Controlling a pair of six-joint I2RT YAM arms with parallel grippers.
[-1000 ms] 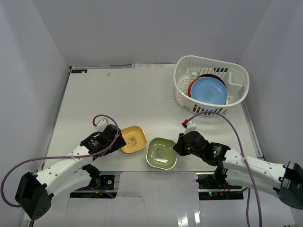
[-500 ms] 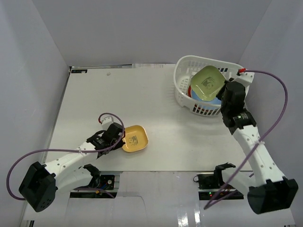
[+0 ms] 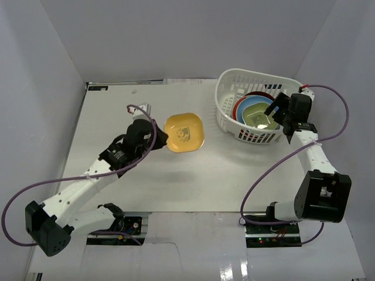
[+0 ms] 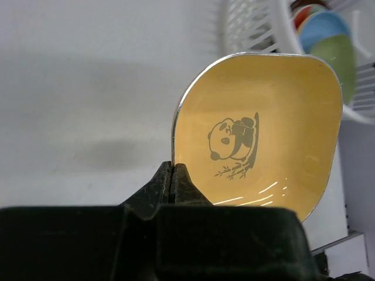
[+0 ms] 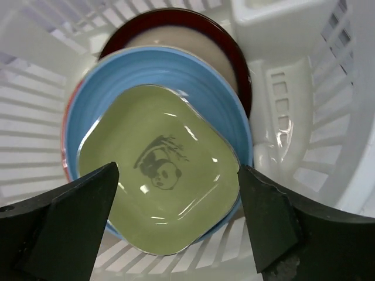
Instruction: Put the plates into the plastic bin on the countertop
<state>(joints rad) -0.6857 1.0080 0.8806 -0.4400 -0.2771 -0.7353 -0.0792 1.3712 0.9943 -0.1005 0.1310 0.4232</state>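
Note:
A yellow squarish plate (image 3: 184,133) with a panda print hangs tilted above the countertop (image 3: 117,111), left of the plastic bin (image 3: 234,79). My left gripper (image 3: 162,139) is shut on its near rim; the left wrist view shows the fingers (image 4: 181,175) pinching the edge of the yellow plate (image 4: 258,134). My right gripper (image 3: 275,111) stands open over the bin. Below it the green squarish plate (image 5: 193,152) lies free on a light blue plate (image 5: 146,67), with a maroon-rimmed plate (image 5: 193,35) beneath. The right gripper (image 5: 176,172) touches none of them.
The bin's white lattice wall (image 5: 293,105) and an inner divider surround the stack. Pale grey walls close in the countertop on three sides. Purple cables (image 3: 328,126) loop from both arms. The table's near edge (image 3: 193,216) lies by the arm bases.
My left gripper closed on the yellow plate, lifted it and carried it up and right toward the bin. My right gripper opened and let the green plate down onto the blue plate.

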